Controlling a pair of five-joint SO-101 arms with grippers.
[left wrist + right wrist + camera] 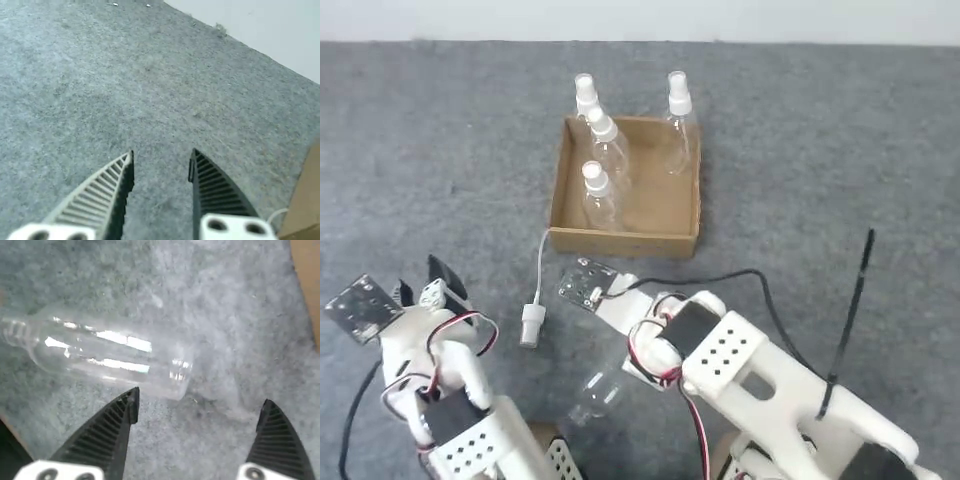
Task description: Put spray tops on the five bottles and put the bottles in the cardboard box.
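Risks rolling the clear, uncapped plastic bottle [110,352] away by closing the released right gripper [201,397] off-centre. Left gripper [162,152] likewise released, empty.

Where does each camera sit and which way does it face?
High view: fixed overhead, looking down on the cardboard box, lying bottle, loose spray top and both arms.
Left wrist view: on the left arm, looking low across the carpet towards a wall; own open jaws show.
Right wrist view: on the right arm, looking down at the bottle; own open jaws show.
Shared: high and right wrist both show the bottle; all three the box.
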